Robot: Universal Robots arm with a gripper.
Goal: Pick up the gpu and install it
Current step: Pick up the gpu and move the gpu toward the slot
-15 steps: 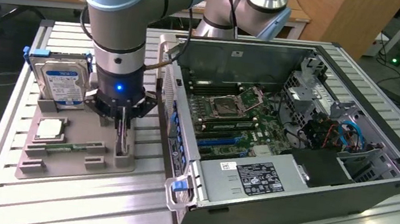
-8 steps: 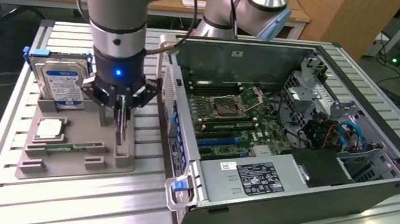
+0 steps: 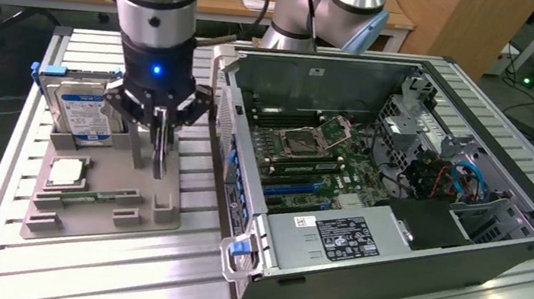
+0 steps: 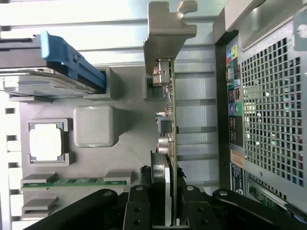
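Observation:
The gpu point(image 4: 169, 110) is a thin card standing on edge, with its pale metal bracket point(image 4: 165, 28) at the end away from the fingers. My gripper point(image 4: 165, 191) is shut on the card's other end, black fingers on both faces. In the exterior view the gripper point(image 3: 156, 159) hangs straight down over the grey holder tray point(image 3: 84, 223), with the gpu point(image 3: 202, 102) running back towards its bracket point(image 3: 221, 56) beside the open computer case point(image 3: 395, 188). I cannot tell whether the card's lower edge touches the tray.
The tray also carries a hard drive with a blue-white label point(image 3: 83, 108), a square processor point(image 3: 68, 171) and a green memory stick point(image 3: 98, 196). The case's perforated rear panel point(image 4: 268, 96) is close beside the card. Its motherboard point(image 3: 317, 156) lies exposed.

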